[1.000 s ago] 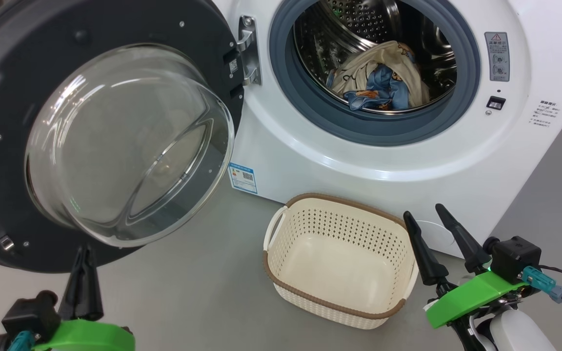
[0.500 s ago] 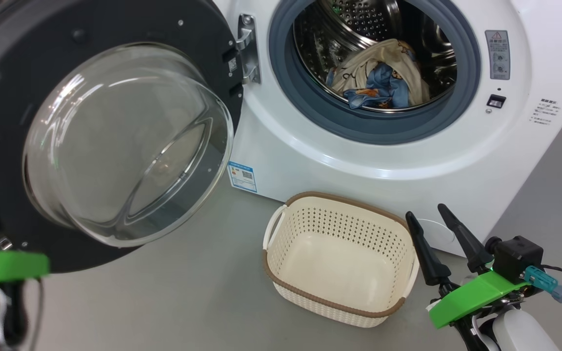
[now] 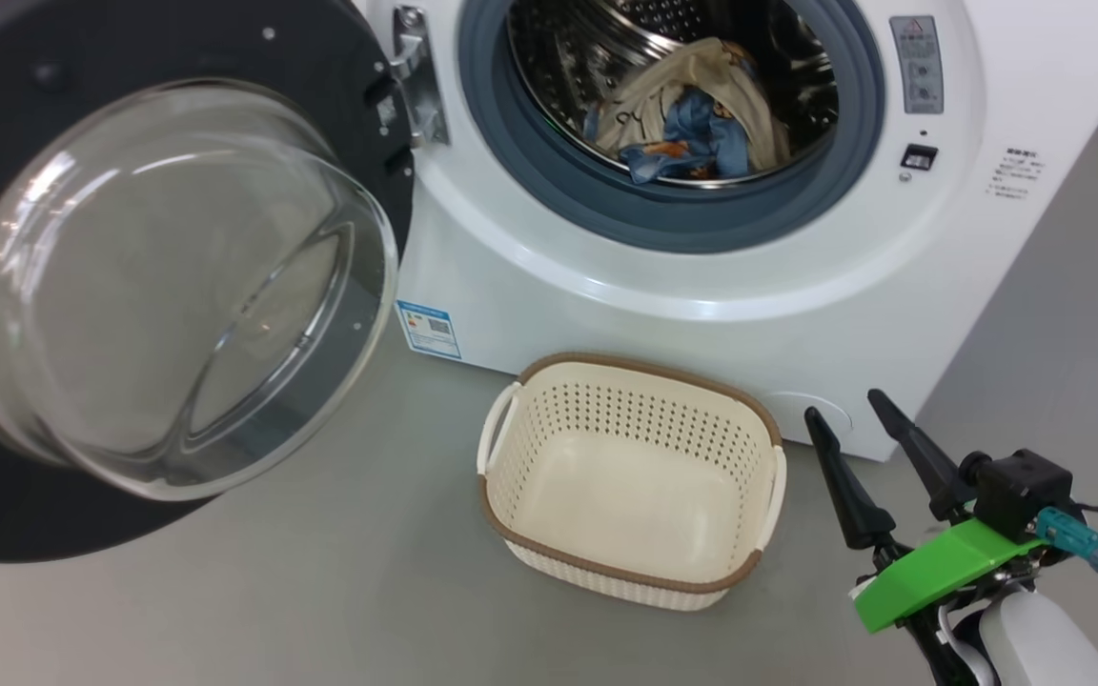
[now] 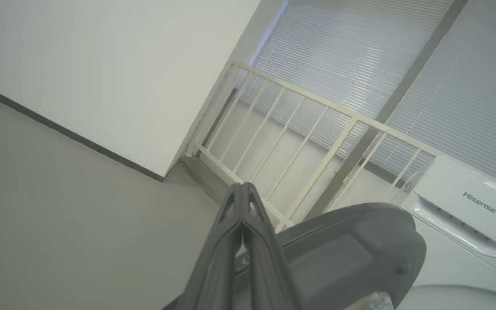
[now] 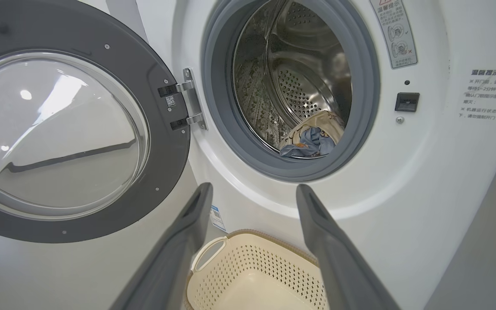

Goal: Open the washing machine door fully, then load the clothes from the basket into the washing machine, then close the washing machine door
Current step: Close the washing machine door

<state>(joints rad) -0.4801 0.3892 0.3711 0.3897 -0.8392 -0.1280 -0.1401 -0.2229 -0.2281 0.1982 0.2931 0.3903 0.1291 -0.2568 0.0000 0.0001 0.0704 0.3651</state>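
The white washing machine (image 3: 701,295) stands with its black door (image 3: 158,276) swung wide to the left, glass porthole bulging toward me. The blue-and-cream clothes (image 3: 687,129) lie inside the steel drum (image 5: 312,137). On the floor in front sits the cream basket (image 3: 627,476) with nothing in it. My right gripper (image 3: 844,414) hovers open just right of the basket, its fingers (image 5: 187,228) framing the basket rim (image 5: 248,241) below the drum opening. In the left wrist view my left gripper (image 4: 243,189) is shut with nothing in it, above the door's dark outer edge (image 4: 351,254).
A small blue label (image 3: 429,329) marks the machine's lower left corner. The door latch slot (image 3: 918,156) sits right of the opening. Grey floor spreads left of the basket. The left wrist view has a cream railing (image 4: 299,142), window blinds and a white wall.
The left gripper rose from the lower left of the head view and left it. The head camera shifted, so the whole scene slid left. The right gripper stayed open.
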